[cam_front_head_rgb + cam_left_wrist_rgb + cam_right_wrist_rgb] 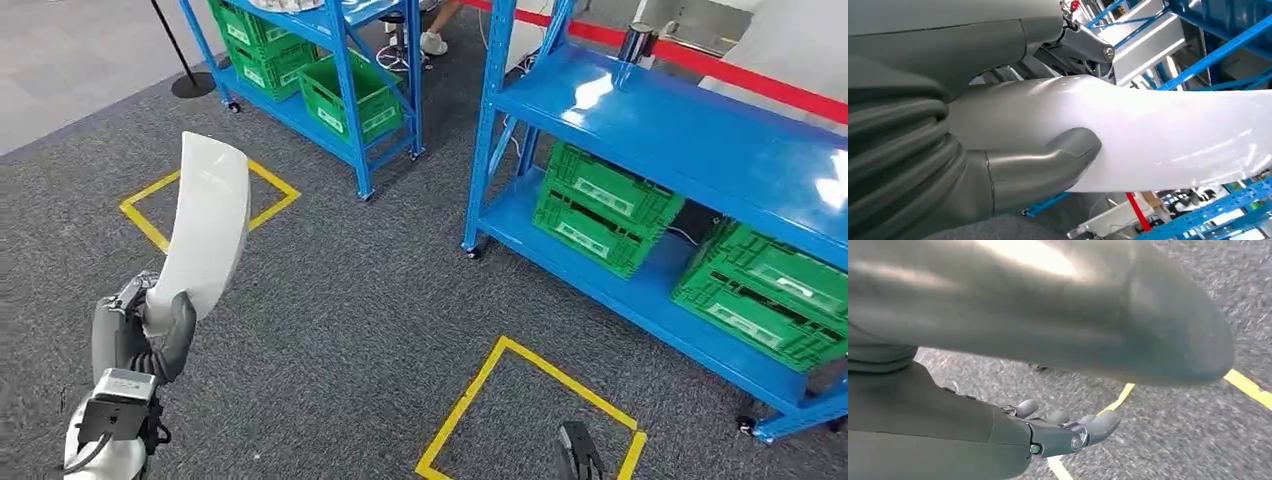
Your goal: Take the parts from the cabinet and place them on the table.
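Head view: my left hand (160, 325) grips a curved white part (205, 230) by its lower end, well left of the blue shelving (690, 130). My right hand (1068, 432) hangs empty, fingers loosely apart. Walking could swing the tall part loose.

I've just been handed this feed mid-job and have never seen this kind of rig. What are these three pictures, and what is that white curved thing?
This is a two-legged humanoid robot with two arms, each ending in a many-fingered hand. The wide picture is from its head, looking forward and down at a grey carpet marked with yellow tape squares. Ahead stand blue shelf racks with green crates on their lower levels.

The other two pictures come from cameras at the wrists, so they look turned. The left wrist view shows the left hand gripping the white curved part, with its thick grey thumb pressed on the panel. The right wrist view looks down at the carpet: the right hand holds nothing, its fingers apart.
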Tool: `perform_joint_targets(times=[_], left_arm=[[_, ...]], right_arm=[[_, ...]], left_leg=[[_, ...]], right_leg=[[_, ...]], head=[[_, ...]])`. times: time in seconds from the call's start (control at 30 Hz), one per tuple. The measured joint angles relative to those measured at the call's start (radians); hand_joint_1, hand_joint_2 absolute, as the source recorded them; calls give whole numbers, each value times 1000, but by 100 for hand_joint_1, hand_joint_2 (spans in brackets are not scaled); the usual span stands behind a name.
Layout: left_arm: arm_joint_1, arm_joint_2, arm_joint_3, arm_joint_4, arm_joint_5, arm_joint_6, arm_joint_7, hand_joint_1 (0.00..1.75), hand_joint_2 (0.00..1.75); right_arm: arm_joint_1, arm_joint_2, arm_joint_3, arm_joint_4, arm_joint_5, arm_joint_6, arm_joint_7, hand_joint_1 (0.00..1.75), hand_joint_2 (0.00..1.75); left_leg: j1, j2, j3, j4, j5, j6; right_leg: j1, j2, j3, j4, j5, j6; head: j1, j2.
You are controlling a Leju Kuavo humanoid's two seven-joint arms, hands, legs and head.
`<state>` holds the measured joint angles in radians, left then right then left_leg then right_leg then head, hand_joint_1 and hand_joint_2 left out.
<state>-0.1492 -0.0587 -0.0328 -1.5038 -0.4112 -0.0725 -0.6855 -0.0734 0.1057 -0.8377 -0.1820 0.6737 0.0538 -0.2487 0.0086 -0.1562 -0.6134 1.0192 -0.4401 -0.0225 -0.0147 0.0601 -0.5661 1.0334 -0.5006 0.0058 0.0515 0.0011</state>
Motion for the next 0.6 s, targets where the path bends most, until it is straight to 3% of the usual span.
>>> perform_joint_targets(times=[0.03, 0.07, 0.1, 0.13, 0.17, 0.2, 0.23, 0.27, 0.3, 0.33, 0.37, 0.4, 0.53, 0.57, 0.6], left_arm=[[-2, 2, 0, 3, 1, 0, 0, 175, 175], [-4, 3, 0, 5, 3, 0, -1, 175, 175], [-13, 3, 0, 9, 6, 1, -1, 175, 175], [-22, 3, 0, 13, 11, 0, 0, 175, 175], [-26, 2, 0, 16, 15, 0, 0, 175, 175], [-26, -1, 0, 19, 16, 0, 0, 175, 175], [-25, -1, 0, 22, 17, -2, 0, 175, 175], [-26, -1, 0, 25, 18, -3, 0, 175, 175], [-26, -2, 0, 26, 18, -3, 0, 175, 175], [-27, -1, 0, 26, 18, -3, 0, 175, 175], [-28, -2, 0, 25, 18, -3, 0, 175, 175], [-28, -3, 0, 25, 18, -3, 0, 175, 175], [-17, -4, 7, 21, 19, 0, -1, 175, 175], [-12, -5, 8, 15, 18, 0, -1, 175, 175], [-13, -5, 9, 12, 18, 0, -3, 175, 175]], right_arm=[[-1, 0, 0, 0, 1, 0, 0, 0, 0], [-3, 0, 0, 0, 3, 0, 0, 0, 0], [-3, 0, 0, 0, 3, 0, -2, 0, 0], [0, 0, 0, 0, 0, 0, -1, 0, 0], [3, 0, -2, 0, -3, 0, 0, 0, 0], [4, -1, -2, 0, -4, 0, 0, 0, 0], [4, -1, -2, 0, -5, 0, 0, 0, 0], [4, -1, -2, 0, -6, 0, 0, 0, 0], [3, -1, -2, 0, -6, 0, 0, 0, 0], [3, 0, -2, 0, -6, 0, 0, 0, 0], [3, 0, -2, 0, -6, 1, 0, 0, 0], [3, 0, -2, 0, -5, 1, 0, 0, 0], [1, 2, -2, 0, 1, 2, 0, 0, 0], [-2, 1, -2, 0, 7, 5, 0, 0, 0], [-1, 2, -2, 0, 8, 8, -2, 0, 0]], left_leg=[[-1, -7, -9, 0, 1, -6], [-4, 56, -13, 18, -11, -4], [-8, 110, -36, 62, -44, -8], [-5, 136, -71, 139, -88, -13], [-3, 145, -114, 233, -132, -17], [-1, 146, -145, 305, -157, -19], [0, 148, -152, 327, -155, -21], [1, 150, -135, 301, -134, -21], [1, 156, -95, 235, -99, -20], [1, 170, -34, 129, -55, -17], [-2, 214, 21, 34, -27, -11], [-16, 257, 33, 7, -45, 1], [-17, 198, 24, -1, -30, 25], [-9, 185, 32, -9, -24, 33], [-6, 175, 31, -11, -20, 39]], right_leg=[[-9, -16, 3, -10, 7, -11], [-7, -31, 5, -14, 10, -17], [-4, -44, 4, -15, 8, -28], [0, -61, 4, -15, 7, -32], [3, -81, 3, -15, 6, -33], [4, -98, 2, -15, 6, -34], [5, -112, 2, -15, 6, -33], [5, -125, 2, -14, 6, -33], [5, -139, 3, -14, 5, -32], [5, -153, 6, -13, 3, -30], [6, -165, 10, -12, 0, -26], [14, -174, 11, -9, -5, -19], [10, -220, 20, -13, -7, 2], [2, -181, 20, -2, -17, 11], [1, -116, 4, 32, -43, 14]], head=[[-2, 0], [0, 0], [-9, 0], [-11, 0], [-10, 0], [-10, 0], [-11, 0], [-11, 0], [-11, 0], [-11, 0], [-11, 0], [-11, 0], [-9, 0], [-8, 0], [-8, 0]])
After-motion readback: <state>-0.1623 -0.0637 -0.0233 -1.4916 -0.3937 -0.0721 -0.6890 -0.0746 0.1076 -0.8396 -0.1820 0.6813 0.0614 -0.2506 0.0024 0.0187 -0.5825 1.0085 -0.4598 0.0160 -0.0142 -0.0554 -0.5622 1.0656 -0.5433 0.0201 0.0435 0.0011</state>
